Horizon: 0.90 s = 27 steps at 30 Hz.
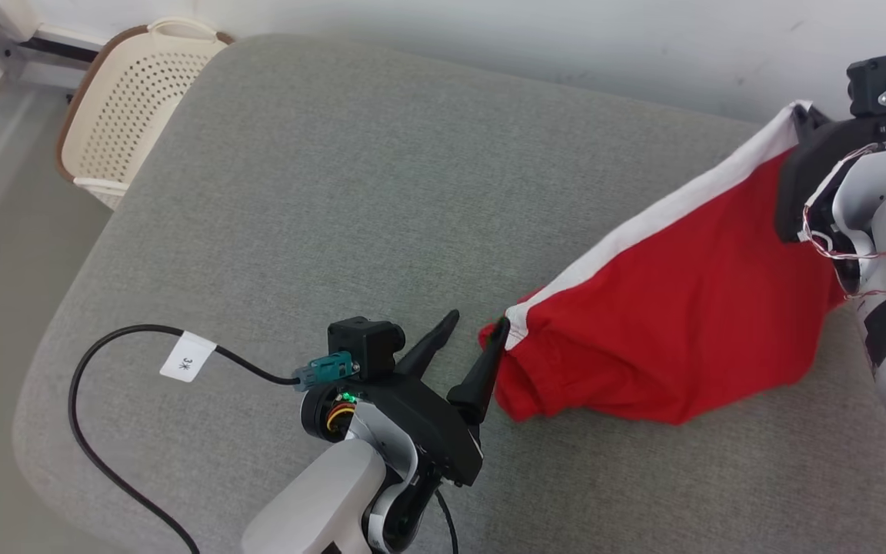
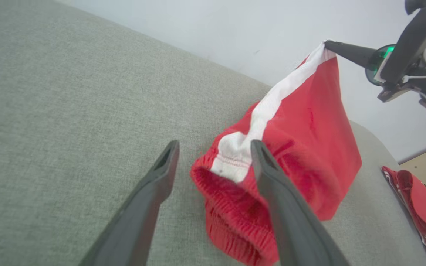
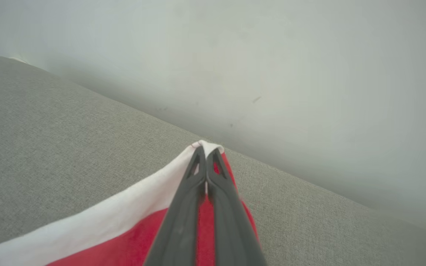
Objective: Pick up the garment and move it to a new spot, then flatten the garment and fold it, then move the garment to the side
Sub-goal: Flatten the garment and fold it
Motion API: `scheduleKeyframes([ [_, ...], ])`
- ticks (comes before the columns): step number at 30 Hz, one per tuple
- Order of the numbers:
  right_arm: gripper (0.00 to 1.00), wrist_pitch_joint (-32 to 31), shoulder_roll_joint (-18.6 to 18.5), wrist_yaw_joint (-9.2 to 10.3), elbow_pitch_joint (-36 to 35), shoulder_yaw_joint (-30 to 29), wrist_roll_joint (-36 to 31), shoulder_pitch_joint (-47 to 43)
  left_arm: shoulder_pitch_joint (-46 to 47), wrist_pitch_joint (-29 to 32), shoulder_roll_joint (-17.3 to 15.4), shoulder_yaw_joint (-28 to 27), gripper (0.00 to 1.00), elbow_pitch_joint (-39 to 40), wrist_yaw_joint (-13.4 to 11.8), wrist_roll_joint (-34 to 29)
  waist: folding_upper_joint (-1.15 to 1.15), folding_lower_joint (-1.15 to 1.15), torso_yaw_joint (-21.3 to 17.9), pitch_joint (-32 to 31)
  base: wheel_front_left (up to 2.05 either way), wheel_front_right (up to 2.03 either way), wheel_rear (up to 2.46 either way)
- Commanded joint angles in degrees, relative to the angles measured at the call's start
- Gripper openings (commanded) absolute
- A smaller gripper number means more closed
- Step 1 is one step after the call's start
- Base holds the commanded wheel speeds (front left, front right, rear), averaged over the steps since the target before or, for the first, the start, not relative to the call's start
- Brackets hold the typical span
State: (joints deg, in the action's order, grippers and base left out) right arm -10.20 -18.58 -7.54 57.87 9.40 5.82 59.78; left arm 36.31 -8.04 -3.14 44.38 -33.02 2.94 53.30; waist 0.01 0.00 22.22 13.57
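The garment (image 1: 681, 323) is red with a white stripe and lies on the grey cushion (image 1: 320, 200) at the right. Its far corner is lifted off the cushion, with my right gripper (image 1: 801, 115) shut on it; the right wrist view shows the closed fingers pinching the white corner (image 3: 205, 147). My left gripper (image 1: 477, 322) is open at the garment's near, gathered end. In the left wrist view that red ribbed end (image 2: 231, 207) lies loose between the spread fingers (image 2: 161, 177), one finger resting against the cloth.
A cream perforated basket (image 1: 128, 100) stands on the floor past the cushion's far left corner. A black cable with a white tag (image 1: 188, 360) loops over the near left of the cushion. Another red cloth (image 2: 420, 207) lies off the cushion's right edge. A pale wall (image 1: 566, 38) runs behind.
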Motion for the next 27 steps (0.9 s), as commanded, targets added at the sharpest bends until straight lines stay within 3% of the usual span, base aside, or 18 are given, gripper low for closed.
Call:
scheduleKeyframes([
  [1, 1.00, 1.44, 0.50, 0.13, 0.47, -0.37, -0.71, 0.91, 0.78, -0.93, 0.21, 0.20, 1.00, -0.21, -0.26, 0.37, -0.01, 0.00, 0.74, 0.37, 0.00, 0.00, 0.00],
  [8, 1.00, 7.57, 3.19, 0.13, 5.02, -1.73, -1.58, 2.22, 0.66, -5.25, 0.22, 0.01, 1.00, -0.42, -0.80, 0.54, -0.01, 0.00, 0.63, 0.81, 0.00, 0.00, 0.00],
  [12, 1.00, 8.12, 2.93, 0.13, 8.07, -2.48, -0.04, 1.63, -2.21, -6.84, -2.75, -1.80, 1.00, 2.49, -1.71, -2.42, -0.01, 0.00, 0.14, -0.54, 0.00, 0.00, 0.00],
  [18, 1.00, 5.64, 0.27, 0.13, 12.77, -6.47, 1.81, -1.20, -14.28, -7.15, -7.79, -11.38, 1.00, 19.96, -7.08, -14.62, -0.01, 0.00, -0.80, -3.68, 0.00, 0.00, 0.00],
  [23, 1.00, 7.30, 0.50, 0.13, 14.24, -11.44, 3.15, -4.98, -23.56, -7.16, -7.87, -15.50, 1.00, 30.93, -7.80, -22.27, -0.01, 0.00, -0.67, -5.37, 0.00, 0.00, 0.00],
  [27, 1.00, 8.25, 1.24, 0.13, 14.96, -14.05, 3.49, -8.33, -29.07, -7.17, -6.33, -18.08, 1.00, 35.00, -7.58, -25.17, -0.01, 0.00, -0.22, -5.94, 0.00, 0.00, 0.00],
])
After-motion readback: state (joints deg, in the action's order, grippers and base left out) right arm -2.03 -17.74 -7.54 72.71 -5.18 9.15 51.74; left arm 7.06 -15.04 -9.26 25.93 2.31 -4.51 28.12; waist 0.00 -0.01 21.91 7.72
